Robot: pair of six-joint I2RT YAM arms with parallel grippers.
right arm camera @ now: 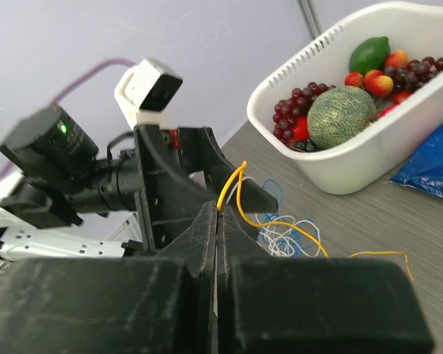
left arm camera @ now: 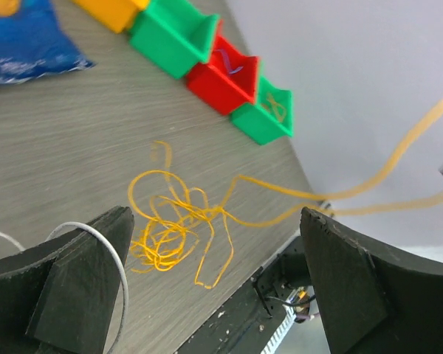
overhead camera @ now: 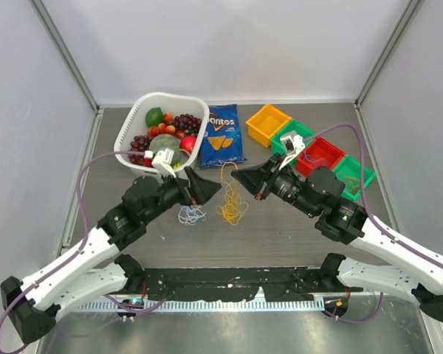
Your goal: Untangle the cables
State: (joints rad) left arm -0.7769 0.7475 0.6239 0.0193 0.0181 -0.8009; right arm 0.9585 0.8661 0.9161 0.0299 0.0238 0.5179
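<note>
So the cables (overhead camera: 231,208) are about as light and floppy as it gets: thin limp string with zero stiffness, so nothing keeps its shape, and I'd guess a tug on one end just drags the whole clump unless something pins the rest. They sit around the middle of the table, a bit toward the near edge. There's a yellow cable (left arm camera: 170,225) in a loose scribble of loops, and just left of it a smaller heap of white and blue strands (overhead camera: 192,215). The right gripper (right arm camera: 216,221) is clamped tight on one strand of the yellow, held up off the table with the line running down to the scribble. The left gripper (left arm camera: 214,243) is spread wide with nothing between its fingers, well up over the two heaps. A white loop curves by one finger, can't tell if it touches. Both arms reach in from the near edge, elbows out, tips nearly facing each other. I'd grab a free end or a single outer loop, not the knotty middle, since string this thin probably slips out of the pads easily.
</note>
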